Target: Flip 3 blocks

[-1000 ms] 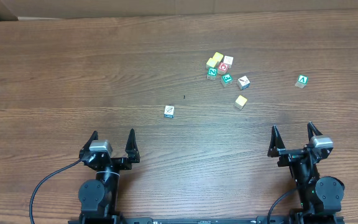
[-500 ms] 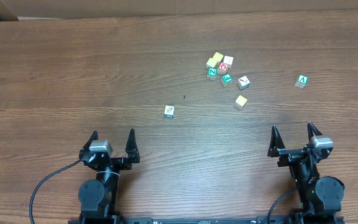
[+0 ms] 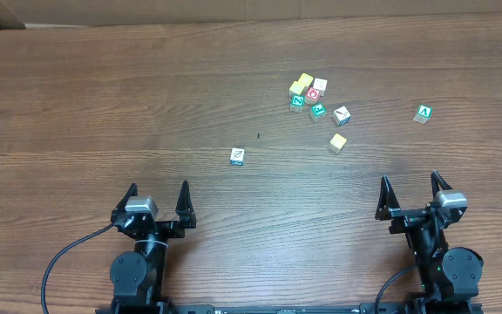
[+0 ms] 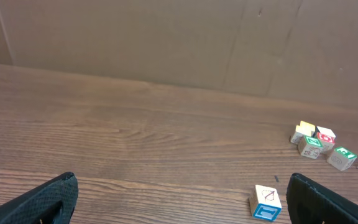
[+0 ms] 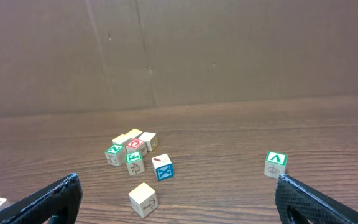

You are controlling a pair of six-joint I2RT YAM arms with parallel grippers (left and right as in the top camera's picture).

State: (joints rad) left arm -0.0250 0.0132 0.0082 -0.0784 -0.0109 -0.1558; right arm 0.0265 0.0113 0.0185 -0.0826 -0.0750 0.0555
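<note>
A small white wooden cube with a blue-edged face (image 4: pixel 266 203) sits on the brown wooden table (image 4: pixel 135 137) ahead and to the right of the wide-spread fingers of the left gripper (image 4: pixel 182 180); lettered wooden cubes (image 4: pixel 319 144) cluster beyond.

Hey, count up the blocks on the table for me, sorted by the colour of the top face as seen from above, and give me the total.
Yellow or plain tan blocks: 3
Green-lettered blocks: 3
Red-marked block: 1
White blocks: 3
Total: 10
</note>
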